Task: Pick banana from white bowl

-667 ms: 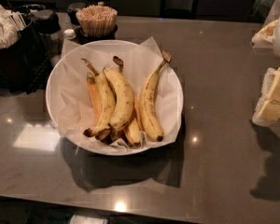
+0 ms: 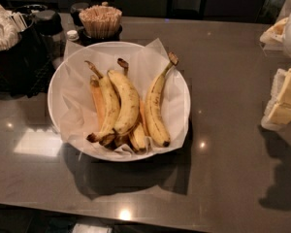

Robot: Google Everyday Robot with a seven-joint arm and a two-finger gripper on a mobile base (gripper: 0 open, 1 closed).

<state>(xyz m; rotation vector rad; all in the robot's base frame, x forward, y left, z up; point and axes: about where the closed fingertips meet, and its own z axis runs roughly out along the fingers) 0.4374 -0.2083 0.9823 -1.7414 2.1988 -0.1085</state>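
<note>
The white bowl (image 2: pixel 56 89), lined with crinkled white paper, sits on the dark counter left of centre. Several bananas lie in it. The banana (image 2: pixel 155 108) is the long speckled one on the right, apart from the others, with its dark tip toward me and its long stem with a pale frayed end pointing to the back right. An orange-tinted banana (image 2: pixel 98 103) and other yellow bananas (image 2: pixel 126 101) lie to its left. My gripper (image 2: pixel 282 103) shows as pale cream parts at the right edge, above the counter and well right of the bowl, holding nothing that I can see.
A dark cup of wooden stir sticks (image 2: pixel 101 22) stands just behind the bowl. A black organiser with packets and lids (image 2: pixel 19 47) stands at the back left. My arm's shadow (image 2: pixel 281 178) falls on the counter at right. The counter's front edge runs along the bottom.
</note>
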